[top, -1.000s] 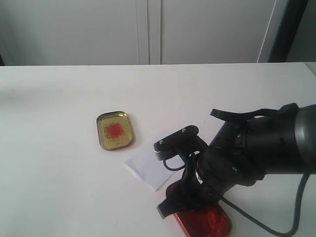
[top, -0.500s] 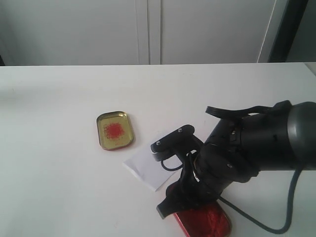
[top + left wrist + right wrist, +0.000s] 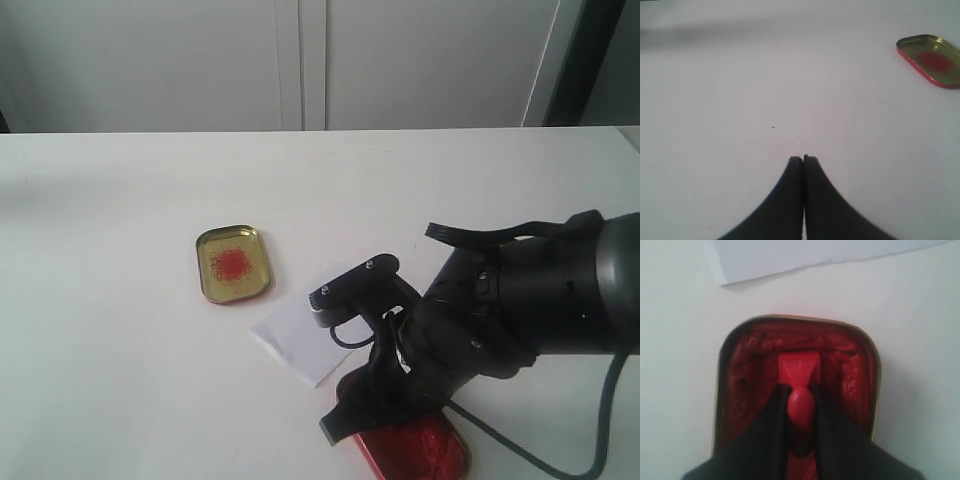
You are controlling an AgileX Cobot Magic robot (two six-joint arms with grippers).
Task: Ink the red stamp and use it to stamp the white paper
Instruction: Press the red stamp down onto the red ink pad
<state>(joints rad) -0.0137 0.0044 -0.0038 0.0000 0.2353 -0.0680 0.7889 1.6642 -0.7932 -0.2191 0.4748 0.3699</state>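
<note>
White table (image 3: 110, 380) w/ pale cabinet doors (image 3: 150, 60) behind, dark upright strip (image 3: 580, 60) at far rt, soft even light.

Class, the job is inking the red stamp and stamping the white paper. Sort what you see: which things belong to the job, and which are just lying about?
Belong to the job:
red stamp, held in the right gripper
red ink tin beneath it
white paper

Lying about:
gold tin with a red smudge
left gripper, shut, holding nothing
</note>
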